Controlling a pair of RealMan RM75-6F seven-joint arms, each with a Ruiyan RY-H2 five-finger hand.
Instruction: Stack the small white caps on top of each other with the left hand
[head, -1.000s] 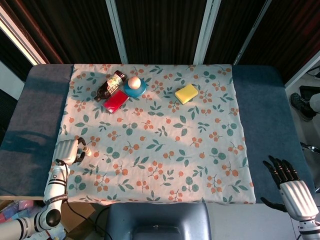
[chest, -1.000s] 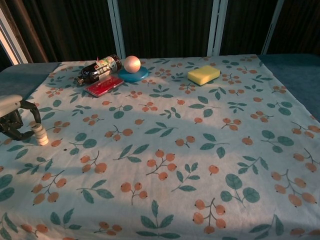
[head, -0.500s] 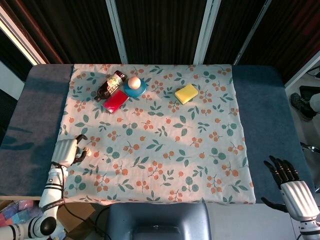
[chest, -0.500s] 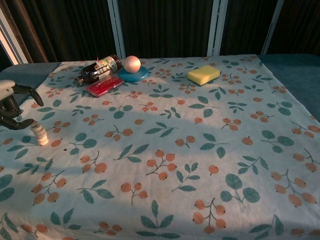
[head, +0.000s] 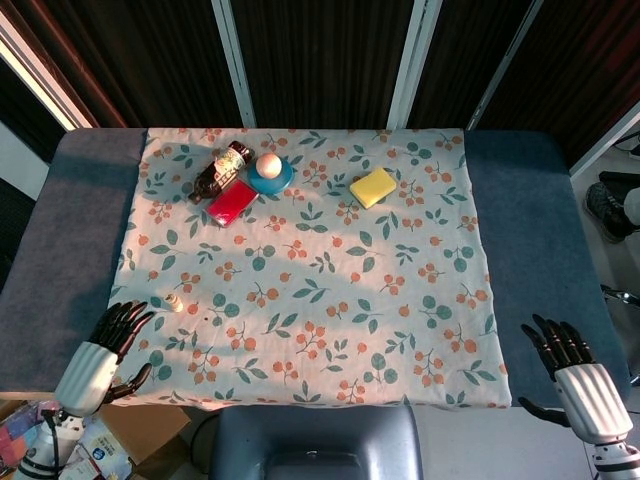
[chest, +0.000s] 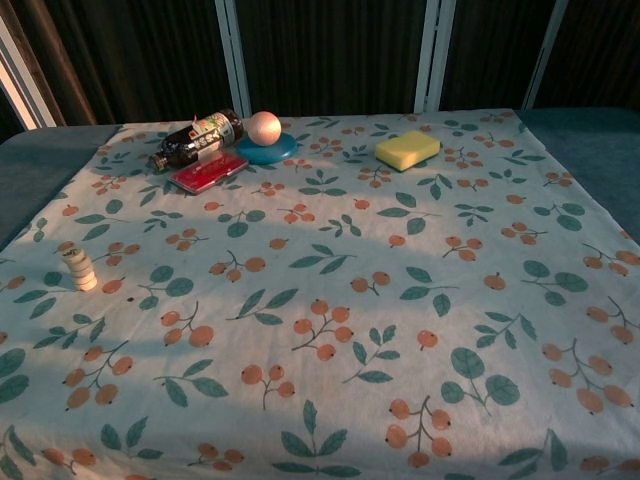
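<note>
The small white caps (chest: 79, 268) stand in one upright stack on the floral cloth (head: 330, 300) that covers the counter (head: 60, 230), at about nine o'clock of the cloth's middle and near its left edge; nothing touches the stack. The left robot hand (head: 100, 355) sits off the cloth at about seven o'clock of the head view, near the counter's front edge, its dark fingers (head: 122, 320) spread apart and holding nothing; it is near the caps but apart from them, and the chest view does not show it. The right robot hand (head: 572, 370) rests at about five o'clock of the head view, beyond the cloth's right edge, fingers likewise splayed and empty. At about eleven o'clock of the cloth lies a dark bottle (chest: 195, 137) on its side, just beside a red flat case (chest: 208, 171); next to them a pale ball (chest: 264, 127) sits on a blue dish (chest: 267, 150). A yellow sponge (chest: 407, 149) lies at about one o'clock, well apart from that group.
</note>
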